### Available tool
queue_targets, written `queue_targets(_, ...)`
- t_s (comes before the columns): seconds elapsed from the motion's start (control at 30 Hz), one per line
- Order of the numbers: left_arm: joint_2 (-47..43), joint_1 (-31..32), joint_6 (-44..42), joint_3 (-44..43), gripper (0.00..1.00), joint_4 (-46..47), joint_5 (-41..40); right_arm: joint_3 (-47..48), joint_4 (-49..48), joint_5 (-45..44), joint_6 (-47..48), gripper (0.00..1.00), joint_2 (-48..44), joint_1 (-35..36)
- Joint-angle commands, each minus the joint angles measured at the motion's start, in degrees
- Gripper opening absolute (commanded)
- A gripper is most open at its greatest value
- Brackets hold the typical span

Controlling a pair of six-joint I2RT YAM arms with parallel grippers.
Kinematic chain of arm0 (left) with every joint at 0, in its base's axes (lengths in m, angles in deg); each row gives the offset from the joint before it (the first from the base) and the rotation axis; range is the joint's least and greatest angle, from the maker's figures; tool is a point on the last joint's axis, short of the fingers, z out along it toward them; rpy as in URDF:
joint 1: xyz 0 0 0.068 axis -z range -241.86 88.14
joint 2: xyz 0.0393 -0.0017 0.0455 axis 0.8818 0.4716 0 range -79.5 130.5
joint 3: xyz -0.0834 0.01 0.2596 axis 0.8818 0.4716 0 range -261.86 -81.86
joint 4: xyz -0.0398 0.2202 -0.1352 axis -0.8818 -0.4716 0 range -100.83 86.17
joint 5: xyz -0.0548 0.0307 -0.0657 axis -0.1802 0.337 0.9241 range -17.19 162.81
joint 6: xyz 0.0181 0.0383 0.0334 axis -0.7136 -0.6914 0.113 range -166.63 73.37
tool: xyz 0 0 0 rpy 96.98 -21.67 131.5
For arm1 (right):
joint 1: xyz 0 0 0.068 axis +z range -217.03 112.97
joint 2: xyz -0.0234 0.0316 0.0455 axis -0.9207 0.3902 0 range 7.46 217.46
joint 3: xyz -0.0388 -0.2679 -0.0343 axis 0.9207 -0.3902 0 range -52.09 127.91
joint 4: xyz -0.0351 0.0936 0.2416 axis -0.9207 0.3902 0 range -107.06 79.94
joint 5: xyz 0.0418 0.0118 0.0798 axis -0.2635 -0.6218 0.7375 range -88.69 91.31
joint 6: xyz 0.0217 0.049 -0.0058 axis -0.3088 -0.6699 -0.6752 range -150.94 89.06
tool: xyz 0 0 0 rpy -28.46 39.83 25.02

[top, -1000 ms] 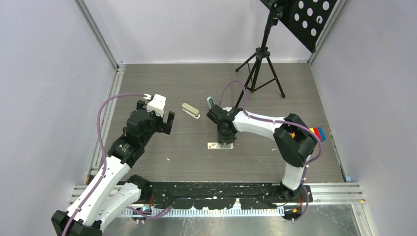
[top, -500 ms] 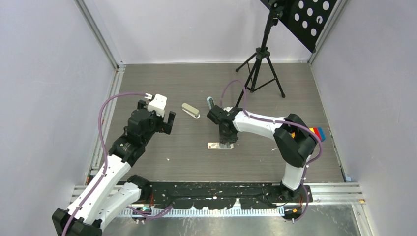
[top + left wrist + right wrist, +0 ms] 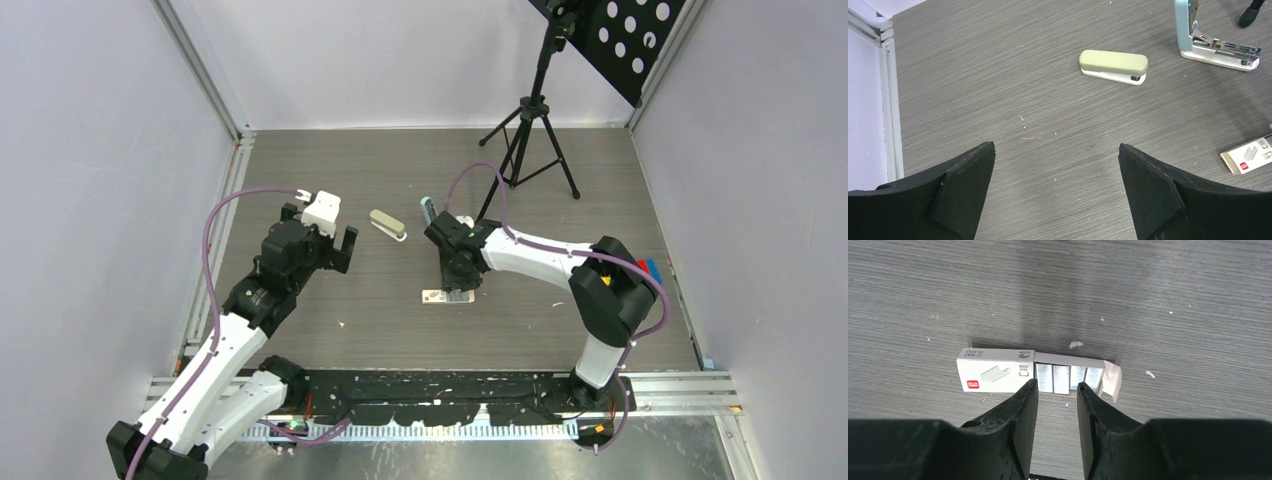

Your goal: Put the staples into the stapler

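Observation:
The staples box (image 3: 995, 371) lies flat on the table, white with a red mark. Its tray is slid out to the right, baring silvery staple strips (image 3: 1068, 377) and an end flap (image 3: 1113, 381). My right gripper (image 3: 1056, 383) hovers just above the tray's near edge, jaws narrowly open with nothing between them. A pale blue stapler (image 3: 1215, 47) stands hinged open behind it, its metal rail bare. A closed green stapler (image 3: 1113, 62) lies to its left. My left gripper (image 3: 1055, 146) hangs wide open over bare table, left of both staplers.
A black tripod (image 3: 525, 140) stands at the back right under a perforated black panel (image 3: 620, 40). Coloured blocks (image 3: 650, 267) sit by the right wall. An aluminium rail (image 3: 215, 230) runs along the left edge.
The right arm's elbow has shifted slightly to the right, with its gripper staying over the staples box. The left arm has not moved.

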Motion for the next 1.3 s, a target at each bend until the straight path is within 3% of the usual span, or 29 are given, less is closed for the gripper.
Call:
queue_targets(0.0,-0.1,-0.2,-0.6,-0.2,0.96,1.1,0.6,0.5,-1.5,1.6,0.8,0.40,0.5,0.1)
queue_targets(0.97,-0.5,-0.2,-0.7,-0.2,0.96,1.0,0.6,3.3,-0.3,4.2,3.3,0.52,4.5,1.6)
queue_targets(1.27,-0.5,-0.2,-0.6,-0.2,0.96,0.9,0.7,3.0,1.4,0.2,2.7,0.51,2.6,1.6)
